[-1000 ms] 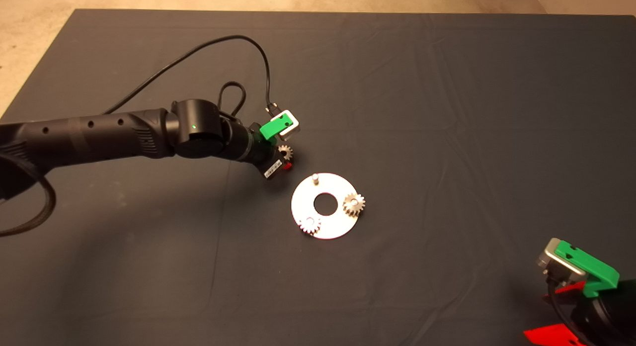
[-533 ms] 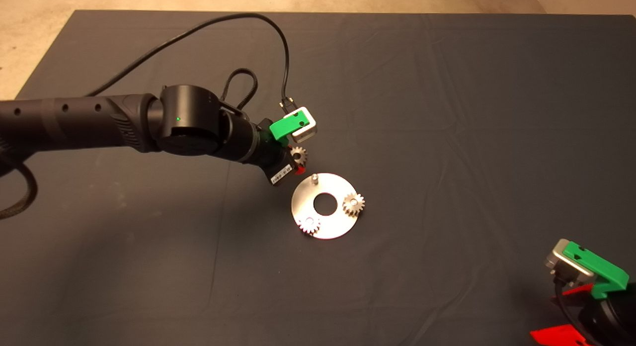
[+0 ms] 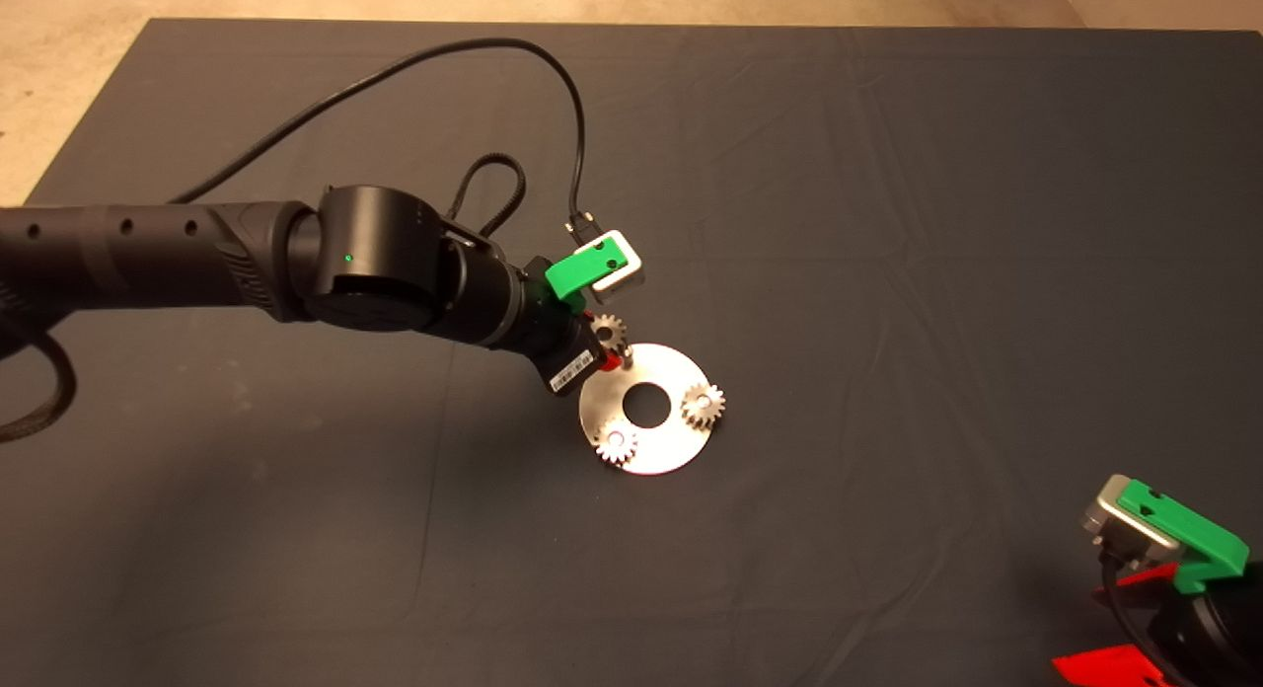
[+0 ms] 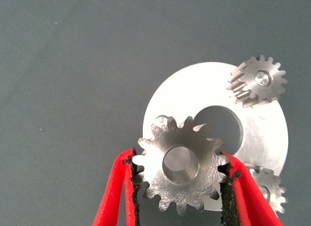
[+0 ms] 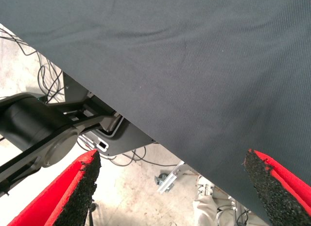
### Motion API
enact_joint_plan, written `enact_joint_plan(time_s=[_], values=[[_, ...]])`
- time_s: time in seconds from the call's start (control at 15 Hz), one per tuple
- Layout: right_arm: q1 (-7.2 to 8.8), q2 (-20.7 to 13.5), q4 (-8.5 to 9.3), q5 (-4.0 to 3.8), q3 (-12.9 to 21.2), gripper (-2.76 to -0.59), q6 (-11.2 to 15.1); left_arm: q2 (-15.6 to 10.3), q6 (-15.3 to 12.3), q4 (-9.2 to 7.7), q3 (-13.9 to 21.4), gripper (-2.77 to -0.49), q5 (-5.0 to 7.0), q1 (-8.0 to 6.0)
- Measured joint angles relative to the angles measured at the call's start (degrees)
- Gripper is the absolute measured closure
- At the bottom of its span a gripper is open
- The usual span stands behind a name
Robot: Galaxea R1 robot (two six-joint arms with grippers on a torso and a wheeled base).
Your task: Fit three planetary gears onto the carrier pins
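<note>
Now, nearest the head camera, the right gripper (image 3: pixel 1135 618) sits parked at the mat's (image 3: pixel 888 223) lower right corner, red fingers (image 5: pixel 277 187) spread wide with nothing between them; its wrist view shows the mat's edge, cables and floor beyond.

Further in, the disc (image 3: pixel 646 440) lies flat on the mat, pale and shiny with a round centre hole. Two planetary gears are already seated on it: one gear at the near edge (image 3: pixel 616 442), one gear on the right side (image 3: pixel 703 405), each flat, its pin tip glinting in the bore.

At the disc's far left rim, the left gripper (image 3: pixel 610 343) reaches in from the left, clenched on the third gear (image 4: pixel 181 166). Its black pads (image 4: pixel 227 187) bite the teeth on two opposite sides. The gear is silvery-grey, short-toothed, faintly scratched on its face, and held roughly level, bore pointing down toward the disc. It hangs over the disc's edge near the remaining carrier pin (image 3: pixel 626 359); whether the bore has met that pin, I cannot tell.
</note>
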Motion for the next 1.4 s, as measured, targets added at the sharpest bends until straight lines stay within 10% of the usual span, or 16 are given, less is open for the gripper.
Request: enact_joint_plan(time_s=[1.4], values=[[0.00,-0.2,0.00,0.22,0.1,-2.20,-0.1,2.5,0.0,2.83,-5.6,-0.70,-3.97,4.74]])
